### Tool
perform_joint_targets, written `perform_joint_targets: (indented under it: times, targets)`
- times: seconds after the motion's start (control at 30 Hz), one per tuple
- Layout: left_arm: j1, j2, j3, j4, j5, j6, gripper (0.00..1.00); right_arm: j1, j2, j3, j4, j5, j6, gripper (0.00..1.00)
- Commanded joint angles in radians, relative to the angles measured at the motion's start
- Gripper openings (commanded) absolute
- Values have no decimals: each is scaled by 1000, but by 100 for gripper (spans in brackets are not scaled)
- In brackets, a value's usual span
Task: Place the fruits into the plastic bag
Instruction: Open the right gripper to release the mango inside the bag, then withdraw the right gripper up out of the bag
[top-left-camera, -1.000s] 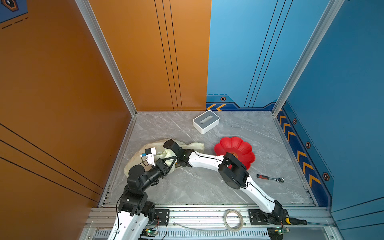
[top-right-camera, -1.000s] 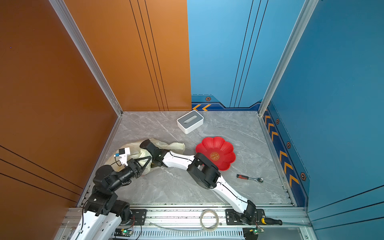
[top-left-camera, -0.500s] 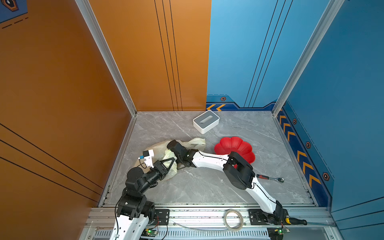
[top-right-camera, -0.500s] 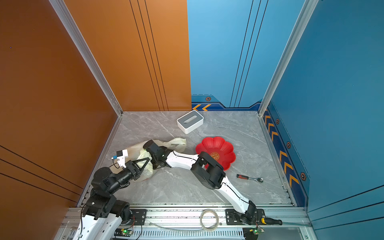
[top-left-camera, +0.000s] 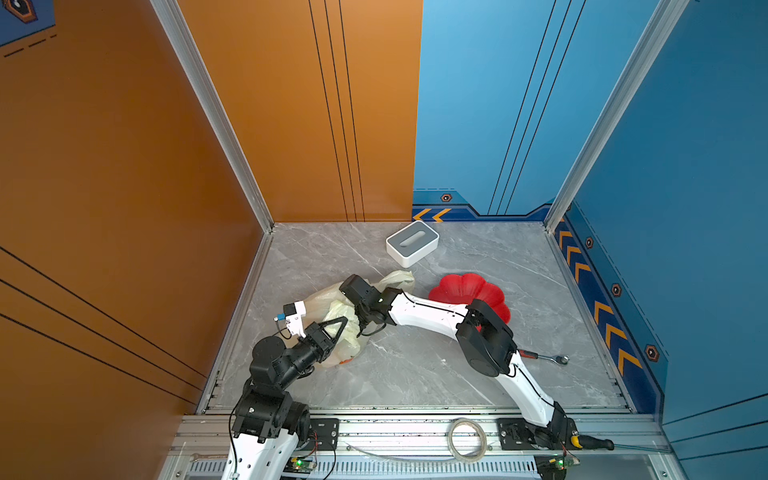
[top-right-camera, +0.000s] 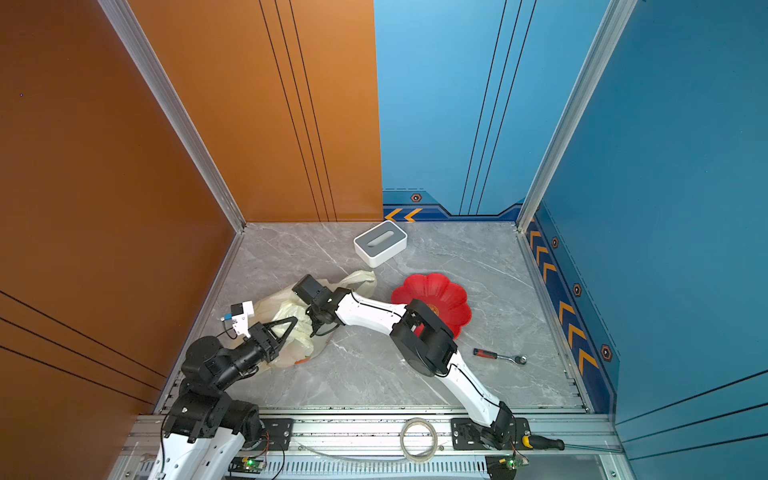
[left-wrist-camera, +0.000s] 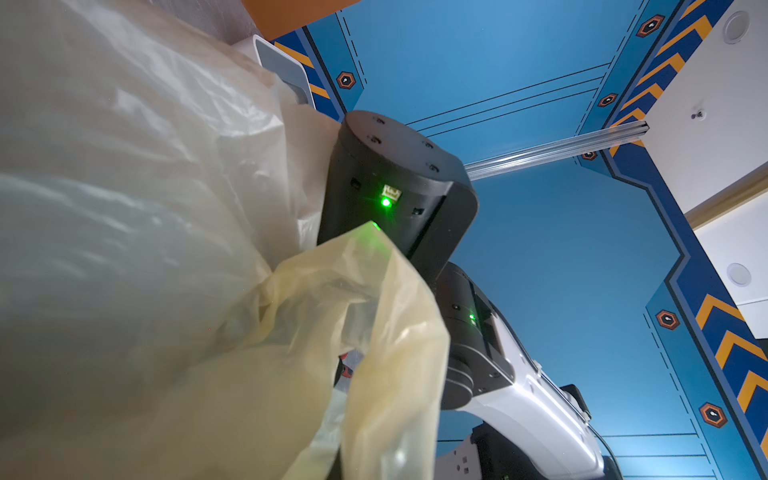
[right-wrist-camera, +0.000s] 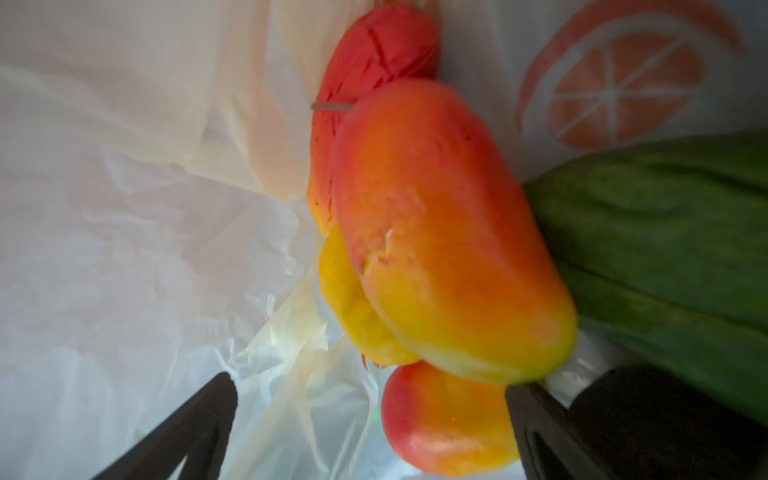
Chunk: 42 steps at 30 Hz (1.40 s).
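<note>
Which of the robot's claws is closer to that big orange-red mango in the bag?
The right. The right gripper is open inside the plastic bag, the mango just ahead of its fingers. The left gripper is shut on the bag's edge, outside.

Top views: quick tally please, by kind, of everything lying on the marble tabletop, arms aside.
plastic bag: 1
white-and-grey box: 1
red flower-shaped dish: 1
ratchet wrench: 1
Total: 4
</note>
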Motion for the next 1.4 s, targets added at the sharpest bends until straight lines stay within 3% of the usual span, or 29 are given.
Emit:
perform_joint_targets:
  times: [0.0,0.23,0.43,0.53,0.63,1.07,1.37]
  targets:
    - [9,-16,-13,-1,6,2,0,-17,-45,53,-240,42,-146,100]
    - [11,-30,-15,-1,11,-7,0,-32,-66,52,-308,99,-203,100]
    - [11,-43,-11,-1,14,-22,0,-42,-146,-128,52,160,-184,100]
    - [11,-42,10,-45,21,-18,0,-48,-175,-218,302,130,-150,100]
    - [13,-40,35,-74,25,0,0,-51,-186,-210,390,90,-141,100]
    - [19,-33,24,-55,17,-5,0,-108,-168,47,-294,193,-427,100]
    - [23,-39,19,-66,19,1,0,-132,-204,136,-579,289,-553,100]
